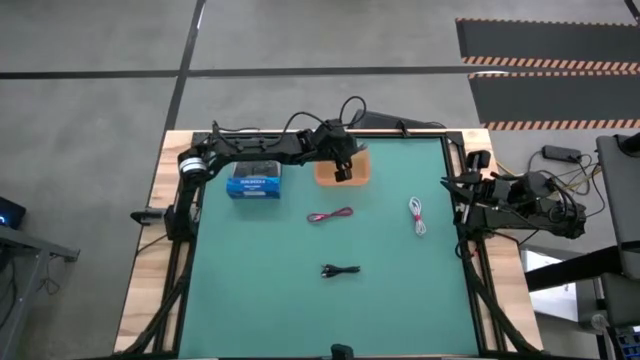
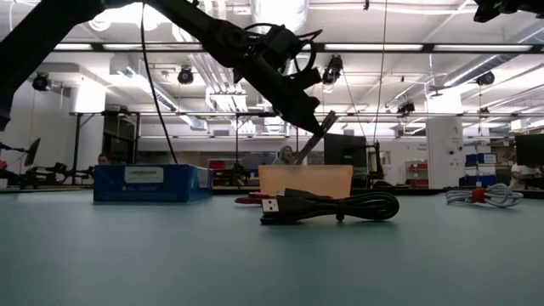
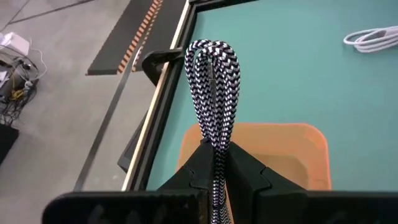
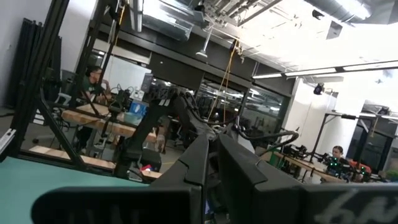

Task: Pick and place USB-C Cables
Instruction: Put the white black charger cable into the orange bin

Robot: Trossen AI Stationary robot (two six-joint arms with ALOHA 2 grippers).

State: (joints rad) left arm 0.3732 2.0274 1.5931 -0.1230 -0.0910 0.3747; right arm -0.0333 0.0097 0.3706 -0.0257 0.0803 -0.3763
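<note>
The left gripper point(image 1: 343, 172), upper middle of the high view, has its jaws pinched tight on the grey cable point(image 3: 213, 87) over the orange bin point(image 1: 358, 172). Go lower, then let go gently.

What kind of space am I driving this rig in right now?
Most likely a robotics lab or workshop. Exposed ceiling ducts, other benches with people seated, and striped hazard floor markings surround the green-topped table. The left hand holds a braided grey cable above an orange bin.

woven braided grey cable point(image 3: 212, 81), matt green mat point(image 1: 380, 270), bare wood table edge point(image 1: 150, 260).
</note>
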